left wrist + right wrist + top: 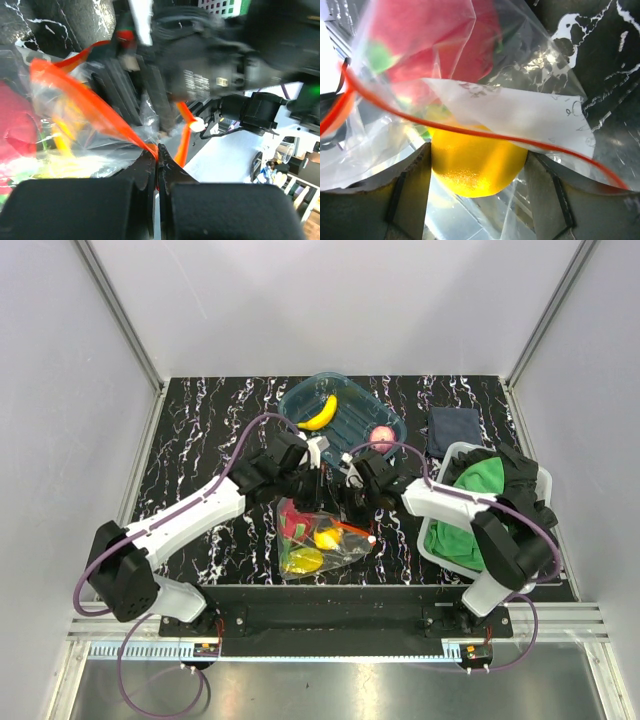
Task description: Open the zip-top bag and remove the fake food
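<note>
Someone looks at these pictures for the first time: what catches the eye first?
The clear bag of bright toy fruit stands out at the near middle of the table. The left gripper pinches its red zip strip, and a yellow fruit fills the gap between the fingers of the right gripper. Behind, a banana lies in a teal tray.

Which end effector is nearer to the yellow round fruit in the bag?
Right. The right end effector has the yellow fruit between its fingers; the left end effector pinches the orange zip strip.
</note>
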Controlling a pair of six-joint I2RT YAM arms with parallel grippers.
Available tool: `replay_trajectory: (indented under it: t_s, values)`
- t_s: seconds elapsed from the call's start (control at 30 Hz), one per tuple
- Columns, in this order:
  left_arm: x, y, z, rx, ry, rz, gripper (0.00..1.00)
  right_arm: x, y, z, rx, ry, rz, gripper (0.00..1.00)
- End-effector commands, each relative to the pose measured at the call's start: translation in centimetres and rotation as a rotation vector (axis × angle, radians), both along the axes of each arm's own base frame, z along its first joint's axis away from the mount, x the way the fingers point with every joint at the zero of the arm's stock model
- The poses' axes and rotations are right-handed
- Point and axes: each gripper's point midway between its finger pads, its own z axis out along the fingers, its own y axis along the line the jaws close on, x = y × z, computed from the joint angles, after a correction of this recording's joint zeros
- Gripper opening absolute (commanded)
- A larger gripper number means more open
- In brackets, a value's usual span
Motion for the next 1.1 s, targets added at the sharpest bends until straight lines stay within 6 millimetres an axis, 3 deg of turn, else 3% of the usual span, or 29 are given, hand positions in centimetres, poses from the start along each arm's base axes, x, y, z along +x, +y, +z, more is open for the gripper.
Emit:
replay_trajectory:
  t_s: [0.0, 0.27, 0.43, 0.53, 0.63, 0.8, 0.93, 1.07]
  values:
    - [1.1, 0.2, 2.7, -0.015, -0.112, 0.006, 0.00, -1.1, -0.2, 4.2, 0.071, -0.094, 0.060, 0.13]
    - [1.7, 1.5, 2.3, 0.046, -0.143, 0.036, 0.00, -1.8, -2.2, 7.4, 0.047, -0.197, 0.065, 0.00]
    - [1.7, 2.3, 2.6, 0.051, -0.163, 0.064, 0.00, -1.8, -2.4, 9.9, 0.067, -0.250, 0.067, 0.00]
    - [1.7, 2.5, 3.1, 0.040, -0.178, 0.065, 0.00, -2.0, -2.2, 10.6, 0.088, -0.243, 0.091, 0.10]
    - [1.7, 2.9, 3.7, 0.033, -0.196, 0.068, 0.00, -2.1, -2.2, 11.3, 0.083, -0.249, 0.105, 0.11]
    - [1.0, 3.9, 3.1, 0.048, -0.187, 0.079, 0.00, 0.2, -3.3, 14.2, 0.018, -0.371, 0.010, 0.04]
    - [0.4, 4.5, 2.5, 0.054, -0.173, 0.086, 0.00, 3.5, -4.5, 17.7, -0.040, -0.512, -0.083, 0.00]
    - [0.0, 4.9, 2.7, 0.049, -0.174, 0.088, 0.00, 6.4, -5.2, 19.8, -0.067, -0.594, -0.138, 0.00]
